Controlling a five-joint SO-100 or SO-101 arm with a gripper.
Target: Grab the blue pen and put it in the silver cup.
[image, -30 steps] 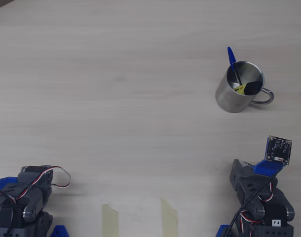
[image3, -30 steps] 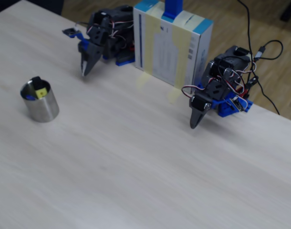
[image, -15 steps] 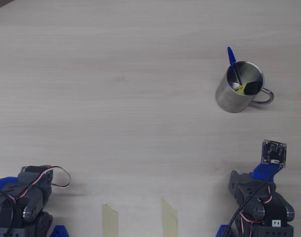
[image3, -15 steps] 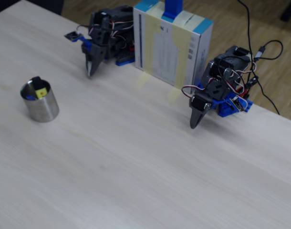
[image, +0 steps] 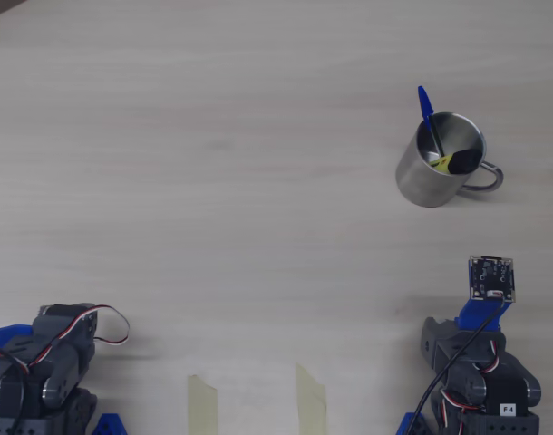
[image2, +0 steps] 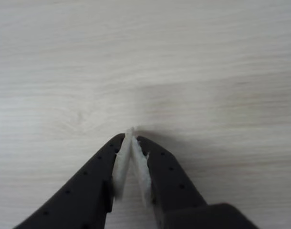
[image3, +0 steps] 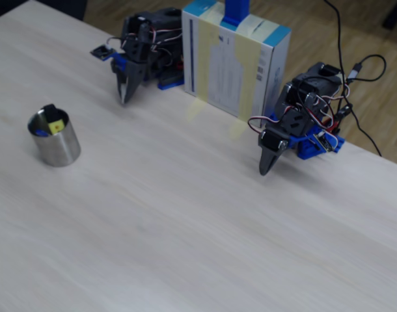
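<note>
1. Nearest the arm, the gripper point(image2: 132, 136) points down at bare desk point(image2: 193, 57); in the wrist view its two white-padded fingers point(image2: 120, 164) meet at the tips and hold nothing.
2. Seen from overhead, the working arm point(image: 480, 381) sits folded at the desk's bottom-right edge, well apart from the cup, with a second arm point(image: 41, 372) idle at the bottom-left corner.
3. Between the two arm bases in the fixed view stands a taped box point(image3: 234, 62) at the desk's back edge.
4. Farther out, the silver cup point(image: 435, 172) stands upright toward the top-right of the desk in the overhead view, handle facing the right edge.
5. Inside it, the blue pen point(image: 427, 116) leans against the rim, its blue end poking out above, beside yellow and black bits.
6. Judging by this, the placing looks done and the arm is parked; nothing seems called for beyond resting clear of the cup.
</note>
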